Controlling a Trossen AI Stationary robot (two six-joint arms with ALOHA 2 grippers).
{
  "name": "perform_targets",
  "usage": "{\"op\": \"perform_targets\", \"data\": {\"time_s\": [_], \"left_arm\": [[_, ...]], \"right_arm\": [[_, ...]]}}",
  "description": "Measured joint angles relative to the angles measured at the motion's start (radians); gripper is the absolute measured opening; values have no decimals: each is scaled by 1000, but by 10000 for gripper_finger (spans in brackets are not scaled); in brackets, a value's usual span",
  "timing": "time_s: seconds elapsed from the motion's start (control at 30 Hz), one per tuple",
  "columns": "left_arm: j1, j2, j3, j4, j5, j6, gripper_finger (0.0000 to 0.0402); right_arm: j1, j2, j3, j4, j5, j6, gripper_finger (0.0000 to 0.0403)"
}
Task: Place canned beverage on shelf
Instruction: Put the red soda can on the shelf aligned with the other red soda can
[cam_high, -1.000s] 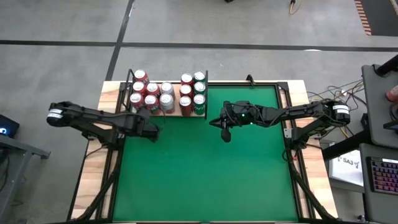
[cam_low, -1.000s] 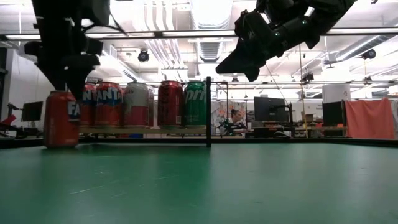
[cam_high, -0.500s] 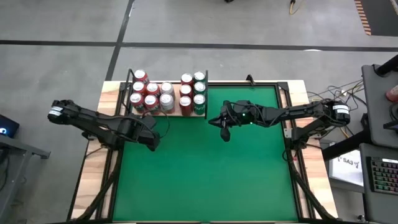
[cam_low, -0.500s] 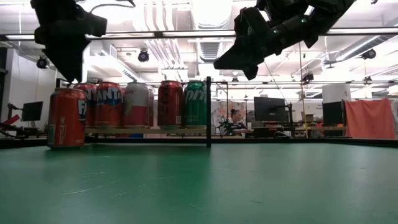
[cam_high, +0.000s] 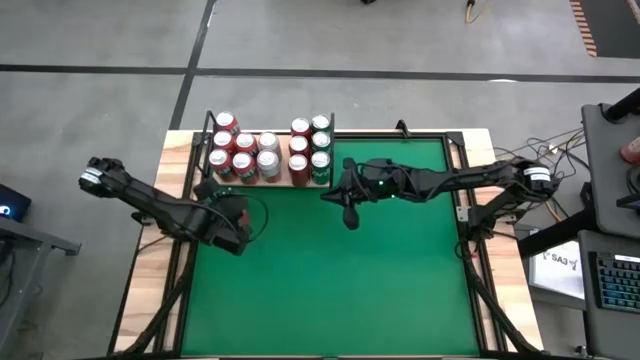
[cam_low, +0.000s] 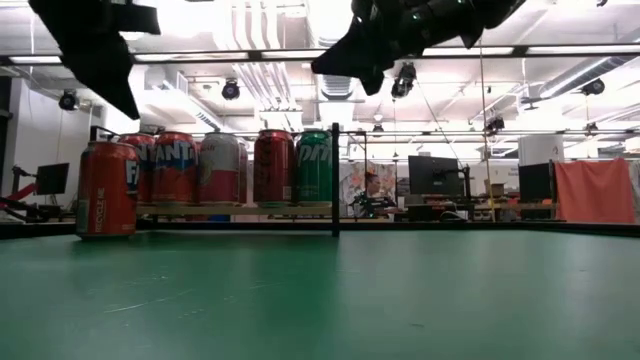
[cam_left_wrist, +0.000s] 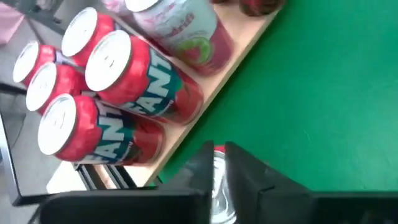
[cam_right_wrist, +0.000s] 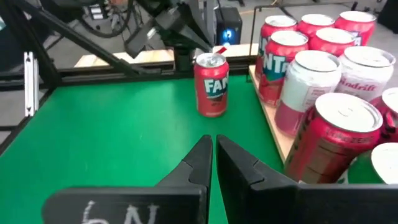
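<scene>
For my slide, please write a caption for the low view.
One red can stands on green felt beside the filled shelf.

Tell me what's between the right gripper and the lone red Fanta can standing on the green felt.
Only bare green felt, as the right wrist view shows. The shut right gripper points at the red Fanta can with nothing in between.

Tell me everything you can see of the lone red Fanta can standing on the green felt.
The red Fanta can is a metal drink can with a silver top and pull tab, red sides and a white-on-blue logo. It stands upright on the green felt, just off the shelf, apart from its wooden edge and not on it. In the low view it sits in front of the shelved cans. Nothing grips it: the left gripper hangs above it, shut and empty.
</scene>
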Motion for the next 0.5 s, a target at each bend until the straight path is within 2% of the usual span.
{"op": "perform_targets", "data": {"time_s": [0.03, 0.17, 0.27, 0.5], "left_arm": [[0, 0, -11, 0, -6, -24, 15], [-8, 1, -88, 1, 1, -59, 19], [-14, 2, -147, 35, 5, -72, 6], [-52, 2, -174, 222, -19, 57, 1]], "right_arm": [[1, 5, 9, -10, 0, -4, 13], [6, 10, 16, -28, 0, -8, 13], [8, 10, 14, -31, 0, 1, 13], [8, 10, 14, -33, 0, 3, 13]]}}
